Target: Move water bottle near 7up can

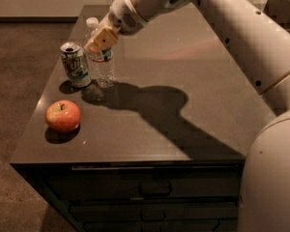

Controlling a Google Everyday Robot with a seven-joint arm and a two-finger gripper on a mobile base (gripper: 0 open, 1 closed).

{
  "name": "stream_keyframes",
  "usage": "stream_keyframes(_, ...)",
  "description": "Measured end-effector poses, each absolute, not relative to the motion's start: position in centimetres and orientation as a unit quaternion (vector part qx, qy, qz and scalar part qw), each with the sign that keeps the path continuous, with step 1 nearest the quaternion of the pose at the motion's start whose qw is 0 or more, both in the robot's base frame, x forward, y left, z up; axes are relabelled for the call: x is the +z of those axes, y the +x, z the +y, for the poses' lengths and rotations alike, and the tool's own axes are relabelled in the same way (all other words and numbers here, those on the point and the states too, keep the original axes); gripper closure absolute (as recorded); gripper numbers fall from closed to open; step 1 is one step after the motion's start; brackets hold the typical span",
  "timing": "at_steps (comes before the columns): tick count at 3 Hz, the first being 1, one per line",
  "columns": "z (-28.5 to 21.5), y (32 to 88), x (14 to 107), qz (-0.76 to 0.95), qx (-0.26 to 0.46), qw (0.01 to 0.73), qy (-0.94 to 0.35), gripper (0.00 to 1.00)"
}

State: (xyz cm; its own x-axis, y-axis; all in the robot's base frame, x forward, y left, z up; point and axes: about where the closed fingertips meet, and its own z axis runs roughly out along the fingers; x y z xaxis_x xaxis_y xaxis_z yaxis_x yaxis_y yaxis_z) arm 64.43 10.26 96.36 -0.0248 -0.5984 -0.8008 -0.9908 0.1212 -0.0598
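The water bottle [102, 67] is clear plastic with a white cap and a light label band. It stands upright on the dark table [183, 100], just right of the 7up can [75, 65], almost touching it. The can is green and white with a silver top and stands upright. My gripper [99, 41] reaches in from the upper right. Its tan fingers are opening around the bottle's upper part, at the label.
A round red apple [63, 115] sits near the table's front left corner, in front of the can. The table's left edge runs close to the can. My white arm [232, 28] spans the right side. Drawers [154, 190] are below the front edge.
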Motion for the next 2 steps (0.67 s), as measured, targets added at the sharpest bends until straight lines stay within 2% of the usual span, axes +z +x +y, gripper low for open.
stream_keyframes(2,10.43,64.73,95.48,0.654,0.287,0.352,-0.605,0.35)
